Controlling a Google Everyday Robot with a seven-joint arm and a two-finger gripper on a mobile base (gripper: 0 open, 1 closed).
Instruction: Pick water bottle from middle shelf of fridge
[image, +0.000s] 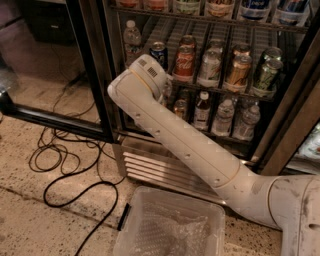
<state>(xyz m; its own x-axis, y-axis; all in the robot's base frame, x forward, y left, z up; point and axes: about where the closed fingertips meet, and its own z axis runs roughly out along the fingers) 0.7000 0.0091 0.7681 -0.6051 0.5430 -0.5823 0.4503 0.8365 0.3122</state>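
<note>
Observation: the large display fridge (285, 120) with black frame stands with its black-framed glass door (92, 70) swung open to the left.

Task item: the tall clear ribbed plastic water bottle (132, 41) with a white cap stands upright at the far left of the dark wire-grid middle shelf (220, 90), in the leftmost lane.

Same shelf, left to right: a blue soda can (159, 52), a red soda can (184, 63), a pale green-and-white can (209, 68), a gold can (238, 70) and a green can (266, 75).

Robot: the white arm (190, 150) rises from lower right towards the shelf front. The gripper (168, 90) lies at the shelf's front edge, below the blue soda can and to the lower right of the water bottle, apart from it. The arm's white housing covers most of it; whether the jaws are apart or together cannot be told.

Lower shelf: a small white-capped bottle of dark liquid (202, 107) and two clear bottles (223, 116) beside it.

Floor: a clear plastic bin (131, 235) sits before the stainless louvred base (150, 167); a black cable (75, 190) loops over the speckled surface.
</note>
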